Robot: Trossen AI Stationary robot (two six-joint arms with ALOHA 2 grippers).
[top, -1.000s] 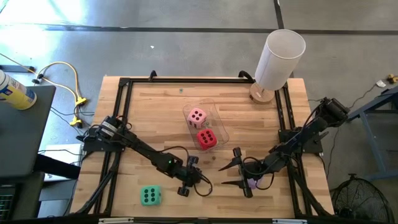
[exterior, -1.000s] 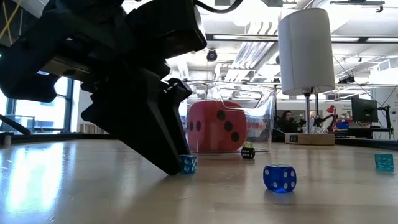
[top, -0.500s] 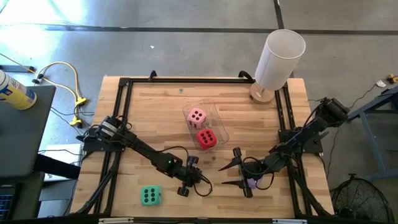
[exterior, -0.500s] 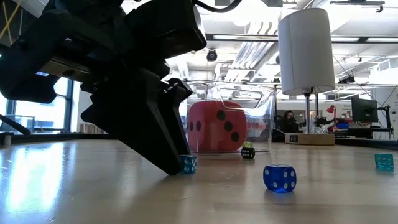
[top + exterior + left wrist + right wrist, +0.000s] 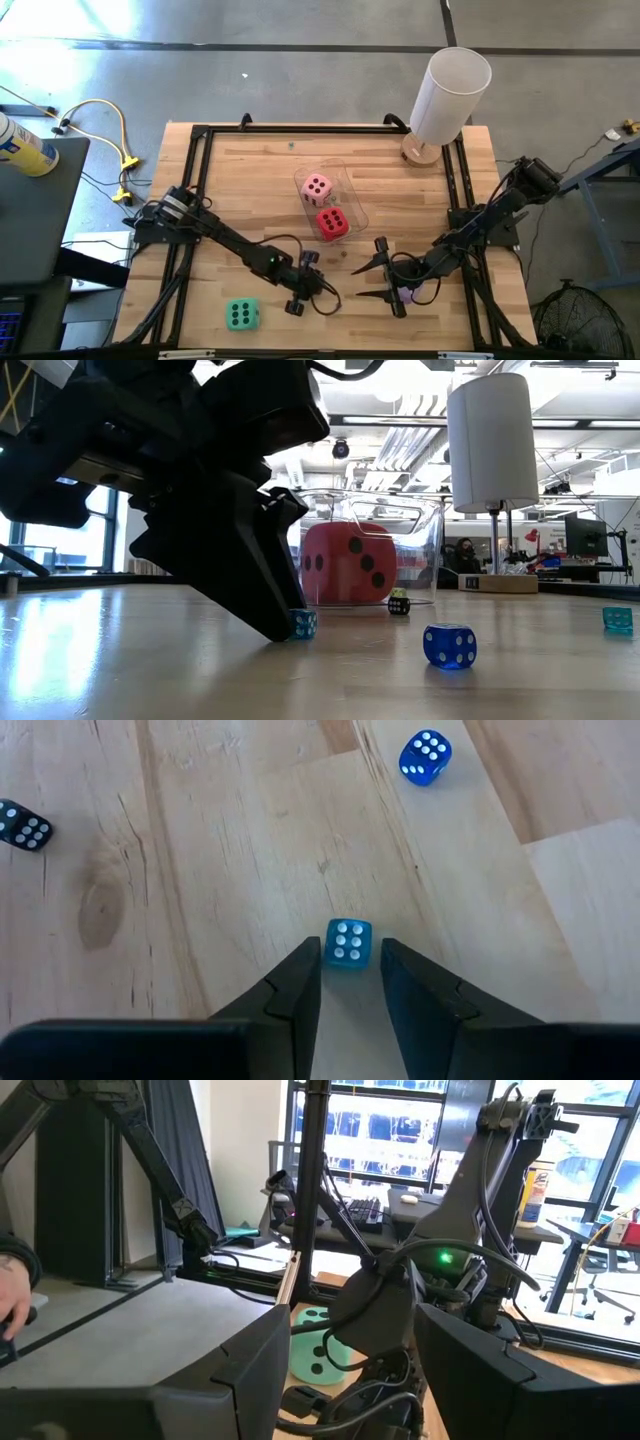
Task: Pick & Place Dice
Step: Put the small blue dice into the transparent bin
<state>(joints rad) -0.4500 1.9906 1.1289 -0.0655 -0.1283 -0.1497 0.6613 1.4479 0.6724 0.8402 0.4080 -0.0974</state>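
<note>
The whole desk (image 5: 250,170) is viewed from directly overhead; a level view is taken at desktop height, close in front of the left gripper (image 5: 285,625). The red die (image 5: 332,223) is shared by both views.

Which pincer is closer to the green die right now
The left. The left pincer is just right of the green die near the table's front edge, its fingers straddling a small light-blue die. The right pincer sits farther right, past the left one.
</note>
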